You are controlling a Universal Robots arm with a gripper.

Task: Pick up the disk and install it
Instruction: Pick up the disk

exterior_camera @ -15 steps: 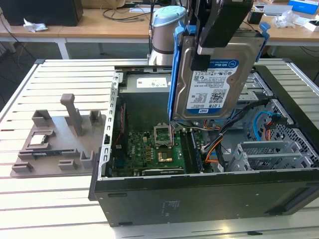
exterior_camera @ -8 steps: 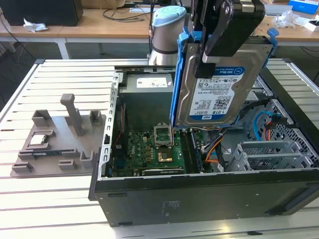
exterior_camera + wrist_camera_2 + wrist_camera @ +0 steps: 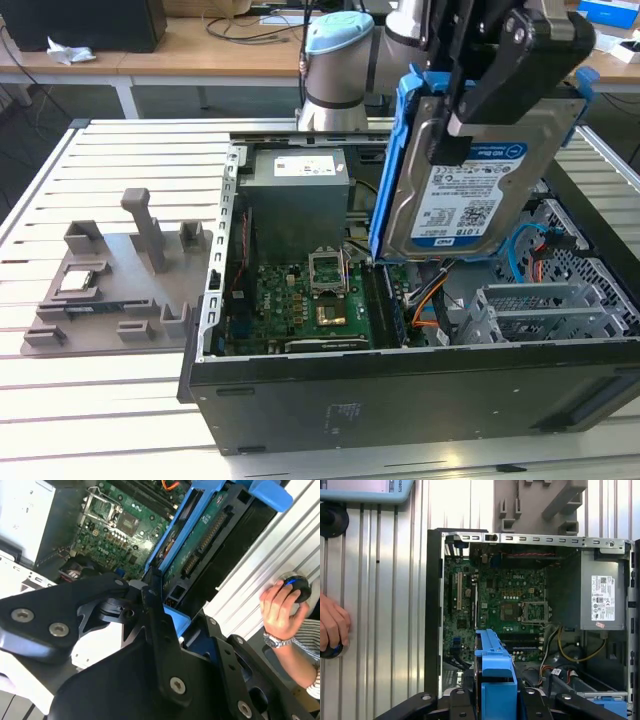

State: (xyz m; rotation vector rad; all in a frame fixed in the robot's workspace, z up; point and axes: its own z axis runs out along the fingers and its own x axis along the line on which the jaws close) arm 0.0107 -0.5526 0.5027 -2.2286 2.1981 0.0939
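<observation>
The gripper [image 3: 455,125] pinches the disk [image 3: 480,190], tilted on edge above the open case [image 3: 400,400], at two o'clock from the motherboard [image 3: 300,300] in the exterior view. Risk: its blue rail could snag the orange cables [image 3: 428,297] beneath, twisting it in the grip

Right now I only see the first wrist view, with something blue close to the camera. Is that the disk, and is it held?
Observer: Yes. In the exterior view the gripper is shut on the disk, standing on edge above the open computer case.
Operator: Where's its sticker?
Observer: Its white-and-blue label faces the exterior camera.
Operator: And the back?
Observer: The second wrist view shows its green circuit board.
</observation>
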